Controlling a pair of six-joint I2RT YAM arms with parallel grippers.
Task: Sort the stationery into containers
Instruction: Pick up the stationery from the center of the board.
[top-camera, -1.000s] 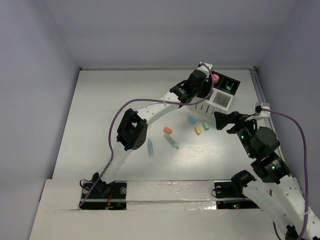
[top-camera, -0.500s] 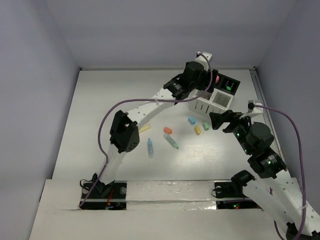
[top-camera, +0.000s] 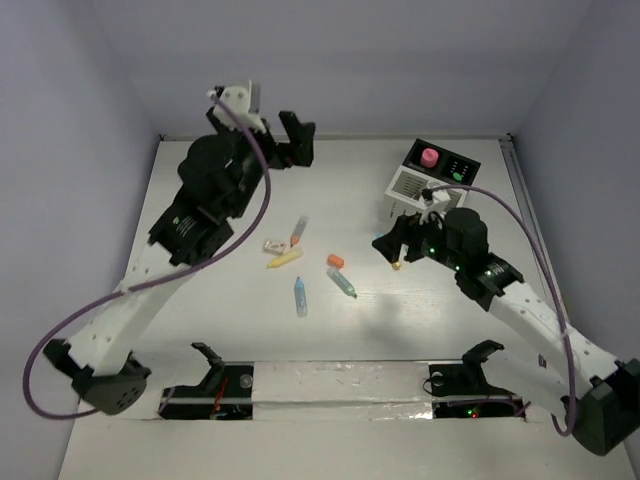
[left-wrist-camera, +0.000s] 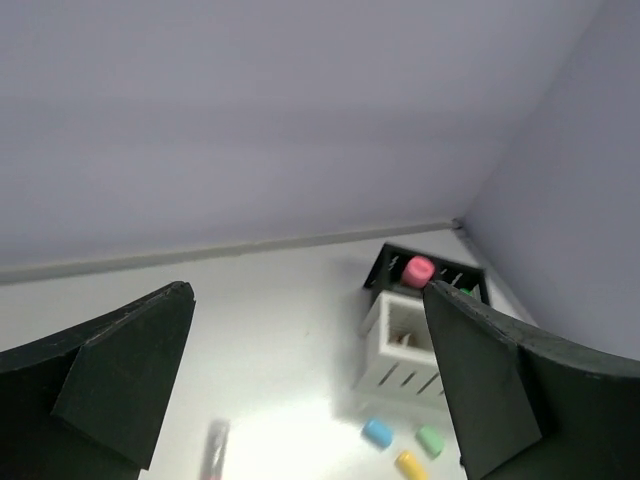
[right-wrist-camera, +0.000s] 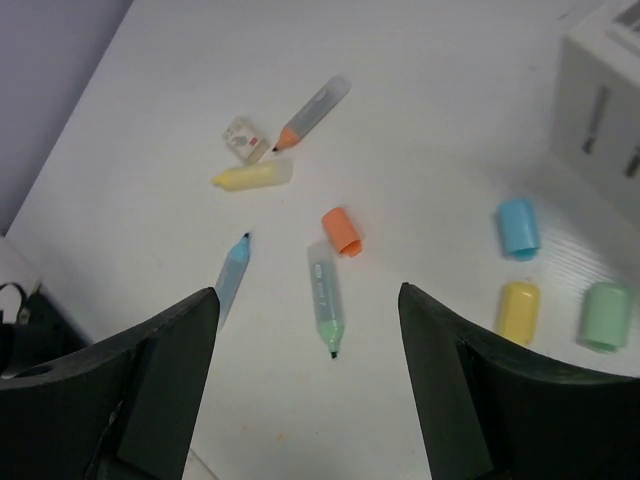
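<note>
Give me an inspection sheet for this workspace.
Surface: white table, no spills seen.
Job's things: white slatted box joined to black box holding pink-capped bottle; four pens, orange cap, white piece loose mid-table; blue cap, yellow cap, green cap beside white box.
Clutter: nothing seen.
Grippers: left gripper raised, open; right gripper well above the caps, open.
Cables: purple cables loop loosely off both arms.
Surroundings: lavender walls on three sides.

Bright even light, soft shadows, glare on table (left-wrist-camera: 290, 425) (left wrist view), sharp overhead
</note>
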